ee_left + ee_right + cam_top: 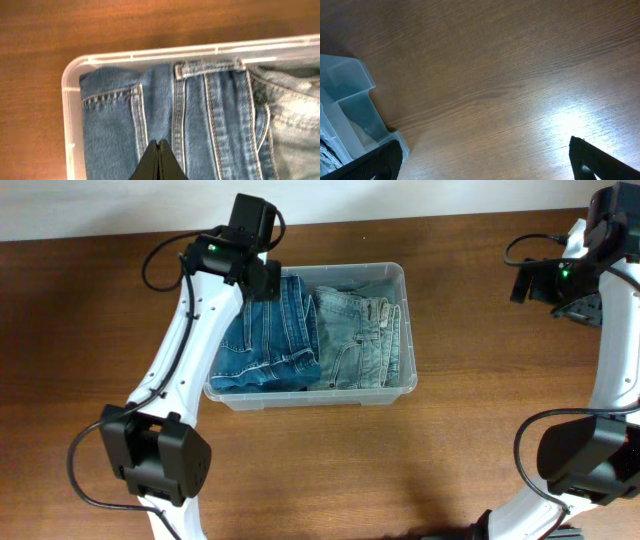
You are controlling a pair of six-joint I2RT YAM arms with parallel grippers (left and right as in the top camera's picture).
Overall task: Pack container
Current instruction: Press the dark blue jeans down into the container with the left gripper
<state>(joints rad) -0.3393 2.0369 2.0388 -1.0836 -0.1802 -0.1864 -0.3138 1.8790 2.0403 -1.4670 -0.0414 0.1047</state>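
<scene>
The clear plastic container (400,385) sits mid-table. It holds dark blue jeans (270,340) on the left and lighter blue jeans (365,340) on the right. My left gripper (158,146) is shut and empty, its tips right over the dark jeans (210,120) near the container's corner (70,75). My right gripper (482,165) is open and empty above bare table at the far right. A corner of the container (355,100) shows at the left of the right wrist view.
The wooden table (450,460) surrounds the container. The left arm (190,340) reaches over the container's back left corner. The right arm (610,310) stands at the right edge. Black cables loop along the arms.
</scene>
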